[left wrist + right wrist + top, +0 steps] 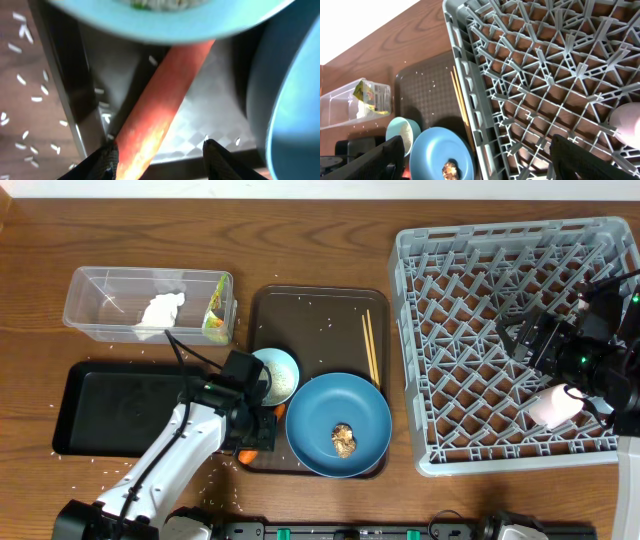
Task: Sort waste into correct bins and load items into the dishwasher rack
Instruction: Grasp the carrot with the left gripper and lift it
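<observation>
Low over brown tray (310,310), left arm's (170,455) jaws straddle orange carrot (160,100).

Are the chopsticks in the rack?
No, the chopsticks lie on the brown tray, beside the rack.

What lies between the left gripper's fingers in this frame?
The orange carrot, lying on the brown tray, sits between the fingers of the open left gripper; the left wrist view shows it.

My feed shows a wood-grain table (320,240), satin-smooth. The dishwasher rack (470,330) looks like matt grey moulded plastic; the tub (90,305) is clear, glossy plastic. The brown tray (200,125) carries a fine embossed diamond texture (faintly shiny); the carrot (165,90) looks smooth.
</observation>
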Tool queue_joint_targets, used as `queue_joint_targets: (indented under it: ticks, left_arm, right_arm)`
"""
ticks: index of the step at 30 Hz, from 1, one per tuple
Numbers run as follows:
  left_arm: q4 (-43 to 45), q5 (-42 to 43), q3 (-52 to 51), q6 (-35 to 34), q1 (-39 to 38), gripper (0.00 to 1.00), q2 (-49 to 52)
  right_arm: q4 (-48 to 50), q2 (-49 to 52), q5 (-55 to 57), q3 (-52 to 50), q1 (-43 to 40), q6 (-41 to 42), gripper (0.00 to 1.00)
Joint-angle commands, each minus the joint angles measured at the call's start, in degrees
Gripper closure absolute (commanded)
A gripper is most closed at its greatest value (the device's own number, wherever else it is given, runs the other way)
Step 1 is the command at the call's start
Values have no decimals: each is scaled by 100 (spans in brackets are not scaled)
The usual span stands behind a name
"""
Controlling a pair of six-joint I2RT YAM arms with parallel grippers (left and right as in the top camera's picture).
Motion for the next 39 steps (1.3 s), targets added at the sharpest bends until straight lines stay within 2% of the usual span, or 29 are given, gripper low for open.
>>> queue_joint_targets:
  ticks: [1, 4, 7, 10, 25, 27, 32, 34, 39]
  left_arm:
    - [199, 31, -258, -133, -22, 45, 37]
    - [332, 31, -354, -380, -22, 50, 37]
    - [332, 31, -356, -400, -22, 51, 37]
    - [334, 28, -356, -393, -22, 57, 37]
    - [916, 31, -645, -354, -22, 59, 57]
    - [925, 28, -645, -354, -22, 67, 116]
    - [970, 31, -656, -356, -22, 68, 457]
    - [970, 42, -649, -404, -22, 85, 579]
    - [741, 52, -481, -420, -22, 86, 461]
  right_arm:
    - [20, 2, 2, 2, 39, 55, 14]
    - [31, 2, 2, 2, 39, 55, 14]
    - [55, 2, 2, 2, 39, 55, 14]
    - [83, 2, 0, 2, 39, 55, 14]
    - [81, 2, -2, 2, 39, 55, 14]
    - [72, 2, -2, 2, 39, 55, 14]
    - [59, 2, 0, 2, 39, 55, 14]
    - [59, 2, 0, 2, 39, 55, 14]
    - [61, 2, 2, 2, 37, 52, 14]
